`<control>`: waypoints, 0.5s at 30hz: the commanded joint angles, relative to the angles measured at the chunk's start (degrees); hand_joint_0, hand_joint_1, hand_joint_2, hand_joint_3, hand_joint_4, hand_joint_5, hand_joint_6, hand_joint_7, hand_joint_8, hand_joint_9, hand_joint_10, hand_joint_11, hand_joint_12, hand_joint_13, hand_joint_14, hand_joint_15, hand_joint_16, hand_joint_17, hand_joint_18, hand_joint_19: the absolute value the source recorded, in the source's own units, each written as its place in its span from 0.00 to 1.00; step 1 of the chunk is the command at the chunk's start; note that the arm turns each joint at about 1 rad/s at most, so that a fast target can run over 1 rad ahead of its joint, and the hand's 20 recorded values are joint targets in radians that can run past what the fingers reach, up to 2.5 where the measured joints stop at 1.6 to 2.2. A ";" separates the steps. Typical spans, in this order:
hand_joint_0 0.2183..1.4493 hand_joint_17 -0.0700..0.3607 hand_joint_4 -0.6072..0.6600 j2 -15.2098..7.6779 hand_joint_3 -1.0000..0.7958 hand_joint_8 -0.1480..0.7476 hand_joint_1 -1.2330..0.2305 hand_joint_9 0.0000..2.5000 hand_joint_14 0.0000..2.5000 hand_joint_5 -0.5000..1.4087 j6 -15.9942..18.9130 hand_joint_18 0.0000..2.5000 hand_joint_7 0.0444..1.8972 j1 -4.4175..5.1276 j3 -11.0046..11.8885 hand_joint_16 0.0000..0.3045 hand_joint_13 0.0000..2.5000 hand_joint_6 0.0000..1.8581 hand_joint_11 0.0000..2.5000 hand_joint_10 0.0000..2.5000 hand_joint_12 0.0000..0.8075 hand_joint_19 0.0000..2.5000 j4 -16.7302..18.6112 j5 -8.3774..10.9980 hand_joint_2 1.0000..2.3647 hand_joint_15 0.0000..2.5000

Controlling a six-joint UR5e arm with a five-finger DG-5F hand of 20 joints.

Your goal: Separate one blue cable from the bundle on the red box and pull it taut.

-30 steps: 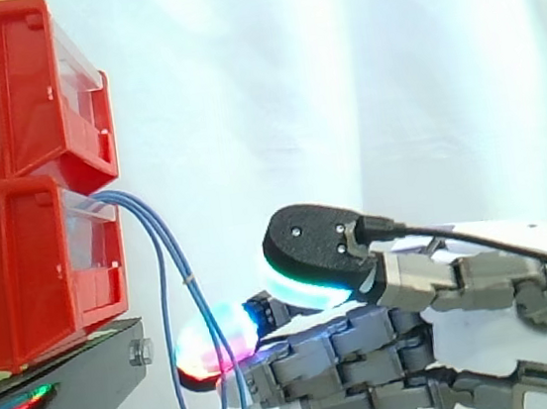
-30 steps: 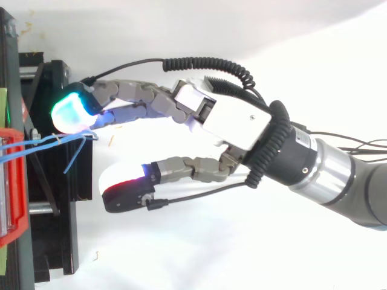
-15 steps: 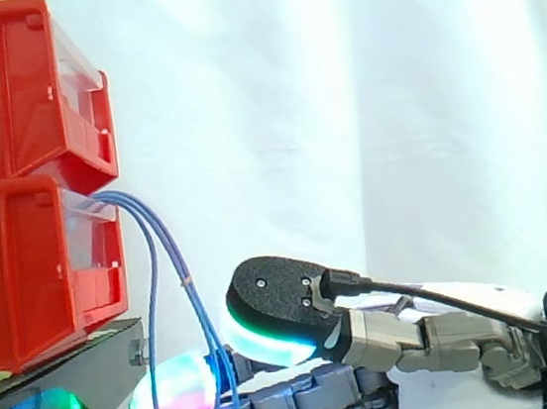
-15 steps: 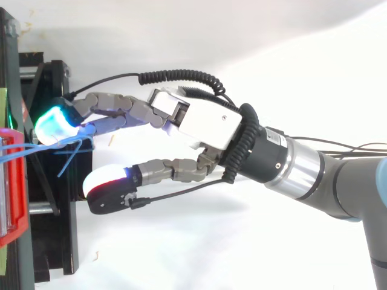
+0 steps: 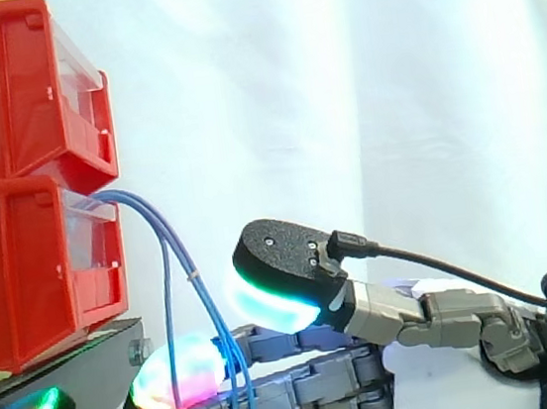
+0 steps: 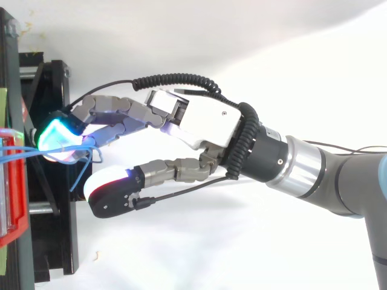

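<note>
Several thin blue cables (image 5: 164, 248) come out of the lower red bin (image 5: 13, 276) and hang down in front of the black stand (image 5: 85, 372). My hand (image 6: 205, 121) reaches in from the right with its fingers stretched out level. The glowing fingertips (image 5: 174, 371) lie against the hanging cables, which cross the fingers low in the side view. From above, the cables (image 6: 24, 151) run from the bin to the cyan-green fingertips (image 6: 57, 136), and a loose loop (image 6: 84, 166) hangs just behind them. The thumb (image 6: 112, 190) stands apart to one side and touches nothing.
A second red bin (image 5: 0, 88) sits stacked on the lower one. The black stand (image 6: 51, 235) runs along the left edge from above. A white curtain backs the scene, and white ground lies under the arm.
The hand has turned a little in the side view and its fingertips have shifted sideways into the cables. The loose blue loop now hangs between the fingers and the thumb.
</note>
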 commanded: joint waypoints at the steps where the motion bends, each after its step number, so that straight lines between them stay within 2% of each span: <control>1: 0.28 0.44 0.67 0.07 0.30 0.45 0.42 0.26 0.00 0.22 1.22 0.11 0.61 -0.32 0.00 0.17 0.16 0.27 0.05 0.00 0.43 0.13 -0.89 -0.68 0.00 0.07; 7: 0.28 0.44 0.65 1.83 0.30 0.45 0.42 0.26 0.00 0.22 1.93 0.11 0.54 -0.93 0.00 0.17 0.16 0.32 0.05 0.00 0.43 0.13 -3.35 -1.29 0.00 0.07; 15: 0.29 0.44 0.63 4.11 0.36 0.45 0.42 0.26 0.00 0.20 2.63 0.11 0.35 -1.64 0.00 0.17 0.17 0.44 0.06 0.00 0.43 0.14 -9.76 -1.91 0.01 0.07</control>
